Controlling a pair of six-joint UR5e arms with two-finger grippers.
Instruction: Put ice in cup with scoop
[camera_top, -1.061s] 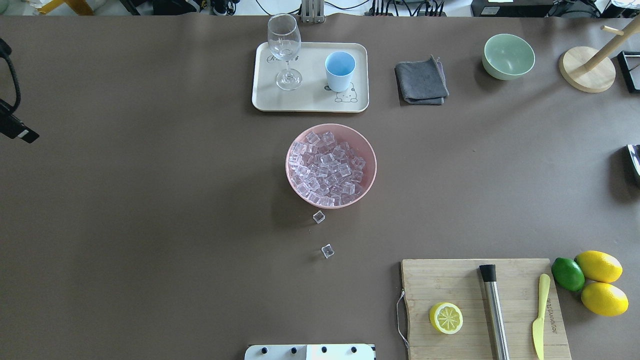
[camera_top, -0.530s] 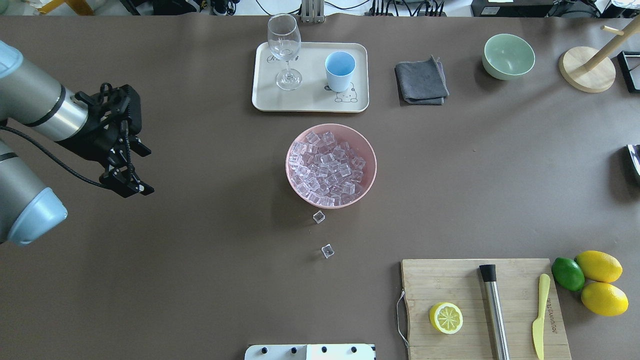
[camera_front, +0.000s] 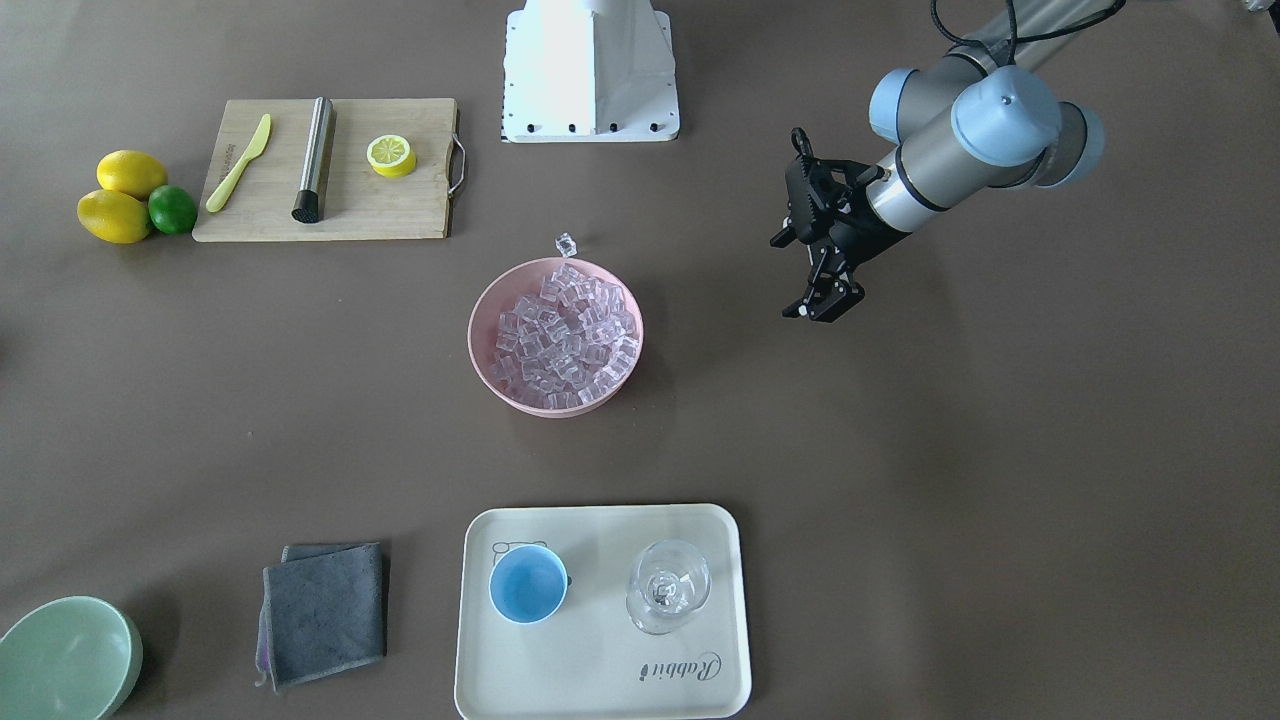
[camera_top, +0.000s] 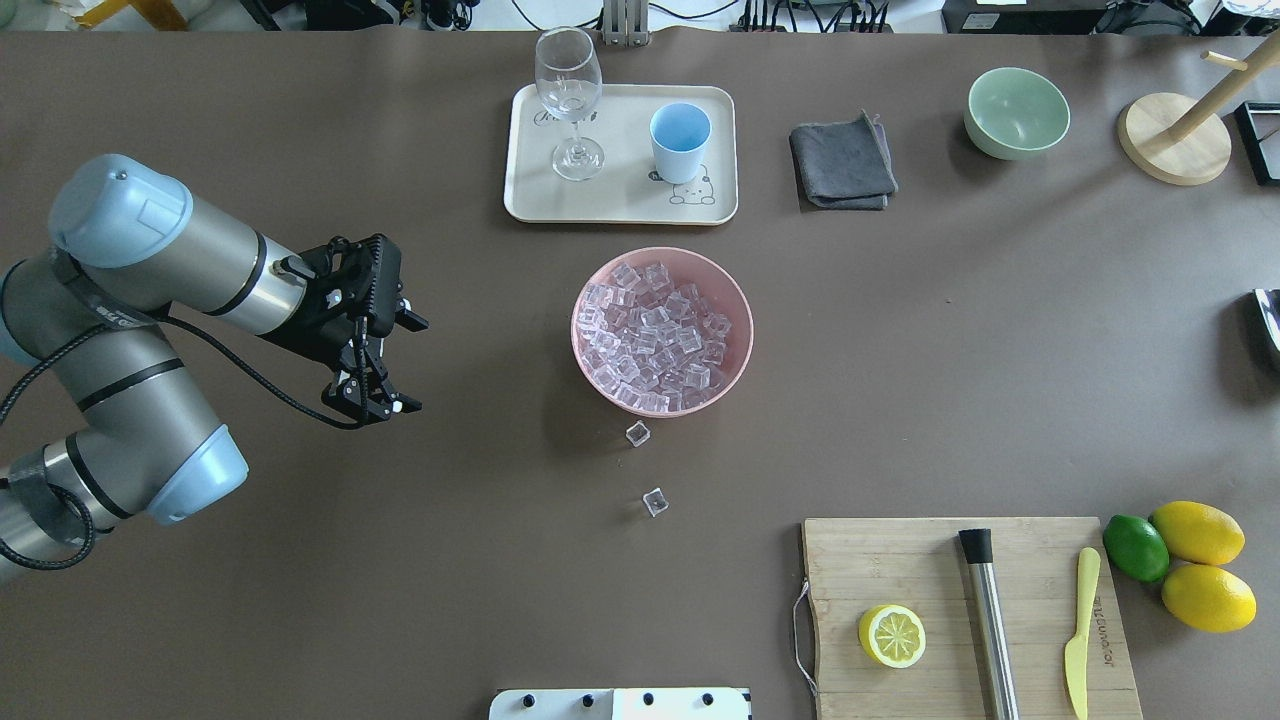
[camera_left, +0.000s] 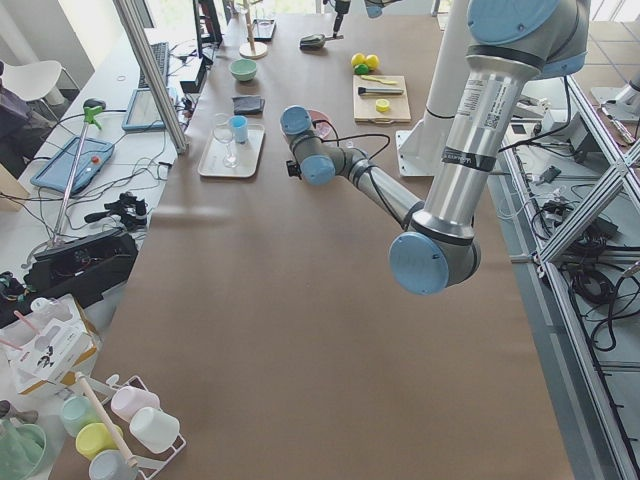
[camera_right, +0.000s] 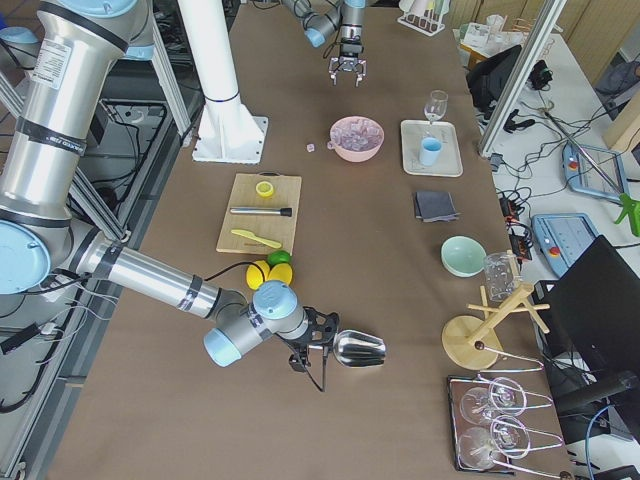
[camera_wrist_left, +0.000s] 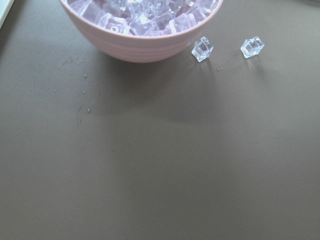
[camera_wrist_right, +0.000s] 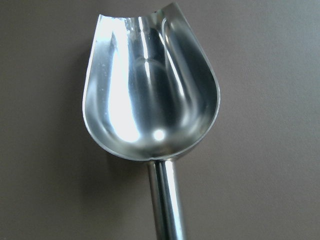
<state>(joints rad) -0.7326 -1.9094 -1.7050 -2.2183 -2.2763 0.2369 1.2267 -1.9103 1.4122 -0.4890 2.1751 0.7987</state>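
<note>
Ice cubes (camera_top: 660, 335) fill the pink bowl (camera_top: 590, 375) at mid-table. Two loose cubes (camera_top: 637, 433) (camera_top: 655, 501) lie just in front of the bowl, and the left wrist view shows them (camera_wrist_left: 202, 48) (camera_wrist_left: 252, 46) too. The light-blue cup (camera_top: 680, 135) stands upright on the cream tray (camera_top: 620, 205) behind the bowl. My left gripper (camera_top: 378, 403) hangs open and holds nothing, left of the bowl. The silver scoop (camera_wrist_right: 150, 90) fills the right wrist view with an empty trough. Its handle runs back to my right gripper (camera_right: 322, 346); I cannot tell whether that gripper is shut on it.
A stemmed glass (camera_top: 568, 100) shares the tray with the cup. A grey cloth (camera_top: 842, 160) and a green bowl (camera_top: 1016, 112) are at the back right. The cutting board (camera_top: 900, 560) holds a lemon half, steel cylinder and plastic knife, with lemons and a lime (camera_top: 1135, 548) beside it.
My left arm has swung in from the table's left edge toward the pink bowl. The bowl, loose cubes, tray and cup have not moved.
</note>
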